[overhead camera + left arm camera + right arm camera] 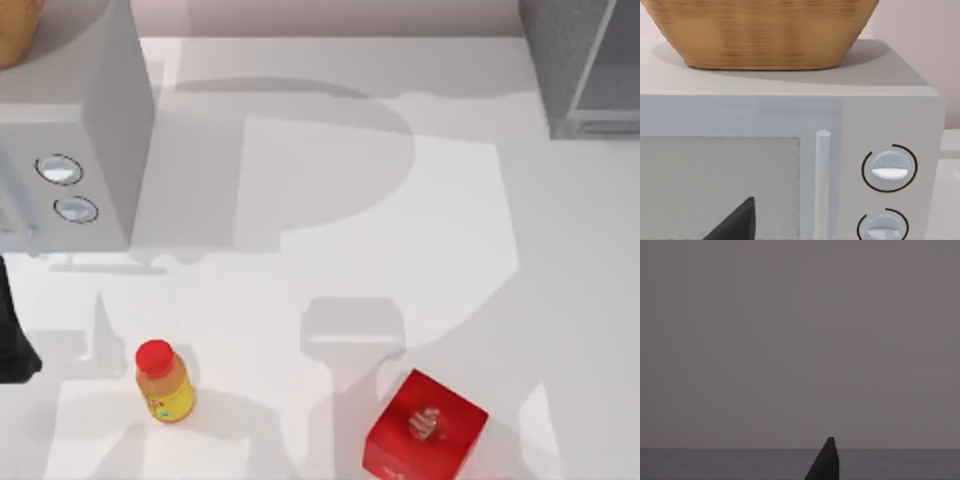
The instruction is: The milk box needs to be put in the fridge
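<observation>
The milk box is at the table's front right. The fridge (585, 70), a grey metallic cabinet with a pale inside, stands at the table's far right corner. My left arm (12, 335) is a dark shape at the table's left edge, in front of the dial appliance. In the left wrist view, a dark part of my left gripper (735, 222) sits close to that appliance's front. In the right wrist view, a dark part of my right gripper (825, 462) stands before a plain grey surface.
A grey box appliance (75, 130) with two round dials (889, 168) fills the far left, with a wicker basket (765, 35) on top. An orange juice bottle (165, 385) with a red cap stands front left. The milk box, a red cube box (425, 430), sits front right.
</observation>
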Motion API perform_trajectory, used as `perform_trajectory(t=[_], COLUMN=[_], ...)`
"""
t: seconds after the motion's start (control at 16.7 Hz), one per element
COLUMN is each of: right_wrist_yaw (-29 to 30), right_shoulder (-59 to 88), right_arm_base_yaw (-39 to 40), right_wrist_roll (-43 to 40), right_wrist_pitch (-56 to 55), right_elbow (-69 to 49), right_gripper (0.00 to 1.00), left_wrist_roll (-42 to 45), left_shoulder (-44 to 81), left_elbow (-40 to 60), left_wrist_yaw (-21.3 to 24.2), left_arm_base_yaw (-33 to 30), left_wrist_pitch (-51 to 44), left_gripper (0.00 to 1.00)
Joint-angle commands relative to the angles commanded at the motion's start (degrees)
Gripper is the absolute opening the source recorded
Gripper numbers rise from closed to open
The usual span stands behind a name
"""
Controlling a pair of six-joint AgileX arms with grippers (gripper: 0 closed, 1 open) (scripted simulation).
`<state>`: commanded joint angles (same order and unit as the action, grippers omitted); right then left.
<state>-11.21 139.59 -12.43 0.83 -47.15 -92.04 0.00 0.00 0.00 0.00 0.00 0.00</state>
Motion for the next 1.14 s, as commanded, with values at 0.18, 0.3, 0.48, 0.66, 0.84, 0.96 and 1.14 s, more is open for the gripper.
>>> perform_trajectory(t=[0.18, 0.3, 0.48, 0.66, 0.84, 0.96, 1.14], right_wrist_yaw=[0.0, 0.0, 0.0, 0.0, 0.0, 0.0, 0.0], right_shoulder=[0.0, 0.0, 0.0, 0.0, 0.0, 0.0, 0.0], right_arm_base_yaw=[0.0, 0.0, 0.0, 0.0, 0.0, 0.0, 0.0], right_wrist_roll=[0.0, 0.0, 0.0, 0.0, 0.0, 0.0, 0.0], right_wrist_pitch=[0.0, 0.0, 0.0, 0.0, 0.0, 0.0, 0.0], right_elbow=[0.0, 0.0, 0.0, 0.0, 0.0, 0.0, 0.0], right_gripper=[0.23, 0.38, 0.6, 0.83, 1.0, 1.0, 1.0], left_wrist_roll=[0.0, 0.0, 0.0, 0.0, 0.0, 0.0, 0.0], left_shoulder=[0.0, 0.0, 0.0, 0.0, 0.0, 0.0, 0.0], left_elbow=[0.0, 0.0, 0.0, 0.0, 0.0, 0.0, 0.0], left_wrist_yaw=[0.0, 0.0, 0.0, 0.0, 0.0, 0.0, 0.0], left_arm_base_yaw=[0.0, 0.0, 0.0, 0.0, 0.0, 0.0, 0.0], left_wrist_pitch=[0.0, 0.0, 0.0, 0.0, 0.0, 0.0, 0.0], left_gripper=[1.0, 1.0, 1.0, 1.0, 1.0, 1.0, 1.0])
